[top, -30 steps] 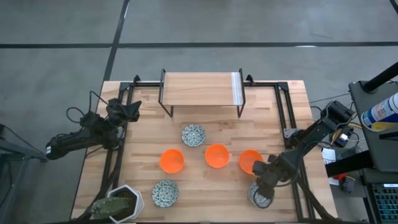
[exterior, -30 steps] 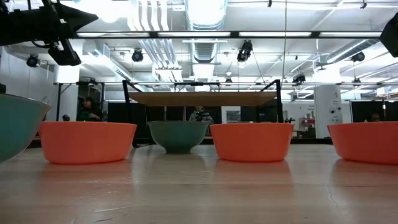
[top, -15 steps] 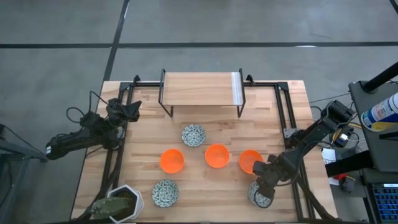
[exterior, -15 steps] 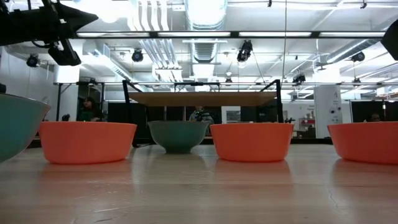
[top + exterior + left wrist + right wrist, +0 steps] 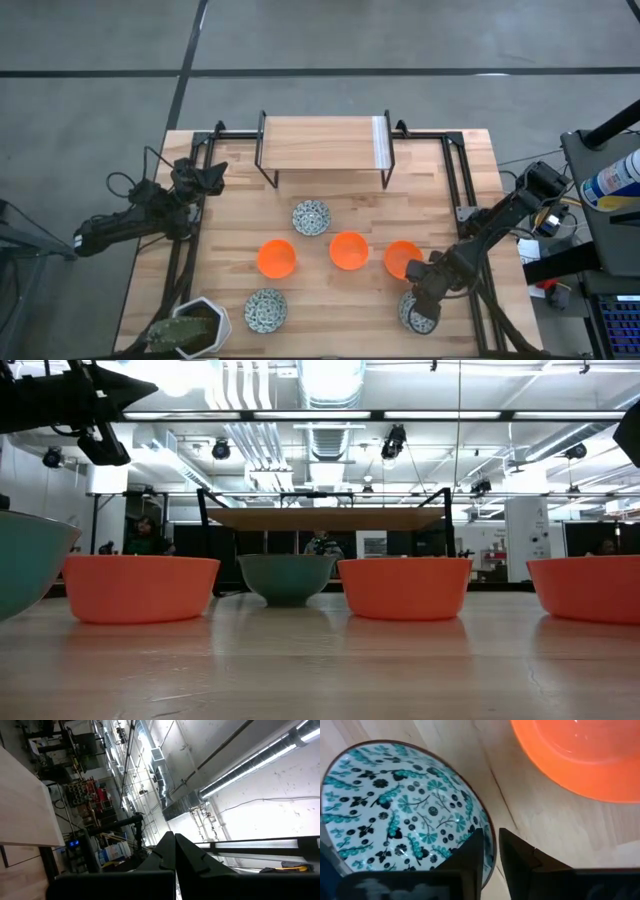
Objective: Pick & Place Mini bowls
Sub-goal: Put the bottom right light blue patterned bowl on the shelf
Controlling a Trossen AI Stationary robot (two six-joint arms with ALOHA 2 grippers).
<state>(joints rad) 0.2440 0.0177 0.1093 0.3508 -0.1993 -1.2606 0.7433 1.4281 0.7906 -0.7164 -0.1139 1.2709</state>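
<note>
Six mini bowls sit on the wooden table. The orange ones (image 5: 277,258), (image 5: 349,250), (image 5: 402,258) form a row. One patterned bowl (image 5: 311,217) stands behind them and another (image 5: 266,310) nearer the front. The third patterned bowl (image 5: 420,314) sits at the front right under my right gripper (image 5: 428,298), which is shut on it. Its teal leaf pattern fills the left half of the right wrist view (image 5: 405,815). My left gripper (image 5: 212,178) waits shut above the table's left edge, pointing up at the ceiling in the left wrist view (image 5: 175,851). My right gripper pinches the patterned bowl's rim (image 5: 490,840) on the side facing the orange bowl. One finger (image 5: 470,855) is inside the bowl and the other finger (image 5: 517,857) is outside. The fingers come from above, pointing down. The bowl appears to stand upright on the table.
A wooden shelf on a black frame (image 5: 325,145) stands at the far middle of the table. A white hexagonal plant pot (image 5: 200,322) sits at the near left corner. The rightmost orange bowl (image 5: 580,755) is close beside the held bowl. Black rails (image 5: 462,190) run along both sides.
</note>
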